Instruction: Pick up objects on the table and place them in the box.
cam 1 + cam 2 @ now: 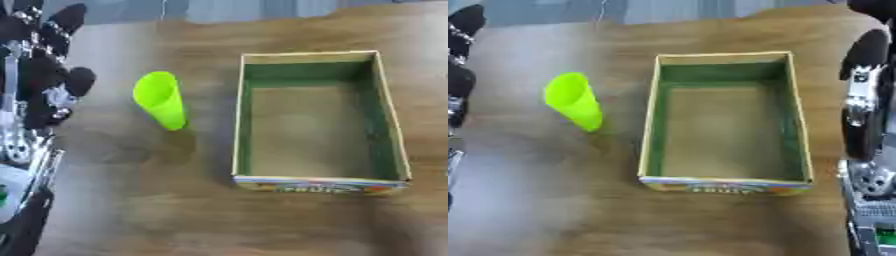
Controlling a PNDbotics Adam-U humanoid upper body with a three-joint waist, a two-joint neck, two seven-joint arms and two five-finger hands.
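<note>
A brown wood-grain table [131, 210] carries an open rectangular cardboard box with a green inner lining and a printed front panel [315, 186], which holds nothing. Just beside its left wall, apart from it, a lime-green plastic cup [160, 100] stands upright with its mouth facing up.

The robot's black-and-silver left hand [52, 80] hangs at the left edge near the cup, touching nothing, its fingers relaxed and somewhat spread. The right hand [866, 95] shows at the right edge in the right eye view, beside the box's right wall, fingers straight and pointing up, idle.

The chief risk appears to be the cup: smooth, tapered and upright, it would likely tip or skid if fingers met it off-centre, perhaps against the box wall. Carried low, it could catch the thin cardboard rim and shove the light box aside.

Nothing lies between the left hand and the cup; the box's tall left wall is the only barrier on the way in.
</note>
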